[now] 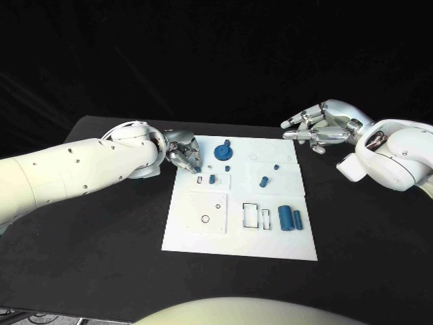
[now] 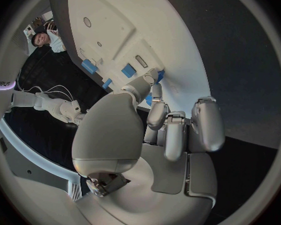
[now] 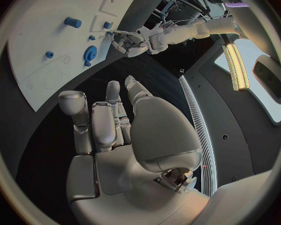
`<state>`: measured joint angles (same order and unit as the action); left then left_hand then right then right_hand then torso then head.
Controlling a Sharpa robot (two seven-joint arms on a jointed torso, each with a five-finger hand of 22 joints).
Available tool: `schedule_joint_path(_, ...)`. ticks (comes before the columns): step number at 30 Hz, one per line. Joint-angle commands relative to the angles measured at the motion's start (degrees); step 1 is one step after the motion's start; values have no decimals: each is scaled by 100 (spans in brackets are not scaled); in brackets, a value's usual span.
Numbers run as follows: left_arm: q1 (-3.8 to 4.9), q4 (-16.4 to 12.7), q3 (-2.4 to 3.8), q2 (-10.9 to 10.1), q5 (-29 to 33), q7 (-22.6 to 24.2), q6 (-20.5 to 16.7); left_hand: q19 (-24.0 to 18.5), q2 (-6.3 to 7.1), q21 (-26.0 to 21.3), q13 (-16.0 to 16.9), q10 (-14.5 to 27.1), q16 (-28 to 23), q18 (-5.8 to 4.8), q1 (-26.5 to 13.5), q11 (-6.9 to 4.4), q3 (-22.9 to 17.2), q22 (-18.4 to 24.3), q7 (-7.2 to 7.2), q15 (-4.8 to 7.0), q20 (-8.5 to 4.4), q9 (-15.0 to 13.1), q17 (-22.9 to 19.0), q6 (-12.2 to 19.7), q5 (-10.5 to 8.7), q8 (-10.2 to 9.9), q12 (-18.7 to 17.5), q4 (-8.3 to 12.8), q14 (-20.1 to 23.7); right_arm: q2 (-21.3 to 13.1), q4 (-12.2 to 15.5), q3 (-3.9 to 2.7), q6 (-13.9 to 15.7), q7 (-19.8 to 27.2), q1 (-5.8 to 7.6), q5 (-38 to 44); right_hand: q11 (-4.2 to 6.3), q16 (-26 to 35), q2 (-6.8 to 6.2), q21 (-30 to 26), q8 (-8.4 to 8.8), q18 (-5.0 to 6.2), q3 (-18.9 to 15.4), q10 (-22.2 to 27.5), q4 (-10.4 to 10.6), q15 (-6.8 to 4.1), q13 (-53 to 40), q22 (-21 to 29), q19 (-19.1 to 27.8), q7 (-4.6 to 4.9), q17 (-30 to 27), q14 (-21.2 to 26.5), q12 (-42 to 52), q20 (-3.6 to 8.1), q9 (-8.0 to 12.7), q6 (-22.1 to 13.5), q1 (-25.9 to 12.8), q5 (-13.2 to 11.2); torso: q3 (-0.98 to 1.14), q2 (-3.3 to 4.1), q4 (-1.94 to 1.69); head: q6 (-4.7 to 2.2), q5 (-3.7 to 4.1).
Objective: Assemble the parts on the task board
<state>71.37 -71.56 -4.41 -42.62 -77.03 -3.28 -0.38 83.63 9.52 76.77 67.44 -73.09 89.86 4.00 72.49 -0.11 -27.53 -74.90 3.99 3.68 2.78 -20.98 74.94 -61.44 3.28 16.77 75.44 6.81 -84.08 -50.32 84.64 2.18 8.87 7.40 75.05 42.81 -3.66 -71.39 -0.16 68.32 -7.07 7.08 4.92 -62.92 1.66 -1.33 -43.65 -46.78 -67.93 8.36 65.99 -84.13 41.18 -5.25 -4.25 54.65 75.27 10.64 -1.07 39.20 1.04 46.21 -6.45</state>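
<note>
Left robot hand [image 1: 183, 154] is hovering at the task board's [image 1: 238, 247] upper left corner, fingers curled downward toward a small blue part [image 1: 199, 180] just beside the board's left edge; in the left wrist view the thumb [image 2: 145, 84] and a finger [image 2: 156, 106] are closing in close to a blue piece [image 2: 159, 75], but whether they are already pinching it cannot be told. Right robot hand [image 1: 320, 128] is hanging above the tabletop [image 1: 99, 223] off the board's upper right corner, fingers loosely spread and holding nothing. The board is lying flat in the middle of the tabletop; a blue gear-like part [image 1: 224, 149] is sitting near its top, small pegs [image 1: 263, 181] are standing in the middle band, and two blue cylinders [image 1: 286, 218] are lying side by side near the right edge beside empty rectangular slots [image 1: 252, 215]. Judged step: the left hand is picking up or seating a small part at the upper left. To do it well, the fingertips are probably needing to close squarely on the piece's sides, keeping it upright, and to descend straight so it is not tipping or skidding on the smooth white surface; the board looks unfixed, so sideways pushing is risking a shift. The right hand is staying usefully clear.
</note>
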Motion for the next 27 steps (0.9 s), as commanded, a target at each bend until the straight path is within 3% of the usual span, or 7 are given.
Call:
schedule_joint_path(1, -1, -23, 3, -1, 54, 8, 48, 33, 18, -9, -7, 2, 14, -67, -59, 4, 17, -527, 0, -27, 6, 2, 1506, -31, -4, 33, 20, -8, -592, 1, 6, 0, -26, 37, -4, 95, 35, 12, 22, -24, -31, 89, -37, 6, 4, 26, 10, 0, 25, 8, 0, -78, -22, 10, 9, 33, 15, -22, 2, 2, 1, 2, 2)
schedule_joint_path(15, -1, -35, 4, -17, 153, 120, -227, 29, 50, -33, -53, 45, 14, -63, -72, 32, 43, -516, 38, -43, 13, 8, 1506, 87, -3, -15, -13, -12, -592, 16, -13, 0, -21, 40, -5, 106, 36, 16, 24, -29, -32, 90, -37, 5, 2, 26, 12, 6, 27, 8, -3, -77, -22, 10, 9, 33, 18, -22, 2, 0, 1, -2, 6)
schedule_joint_path(27, -1, -37, 5, -24, 208, 135, -247, 29, 80, -49, -88, 79, 14, -63, -100, 72, 80, -511, 83, -74, 34, 10, 1506, 191, -3, -53, -35, -28, -592, 29, -31, 0, -26, 41, -20, 105, 36, 16, 24, -29, -32, 90, -37, 5, 2, 26, 12, 6, 27, 8, -3, -77, -22, 10, 9, 33, 18, -22, 1, 0, 2, 2, 1)
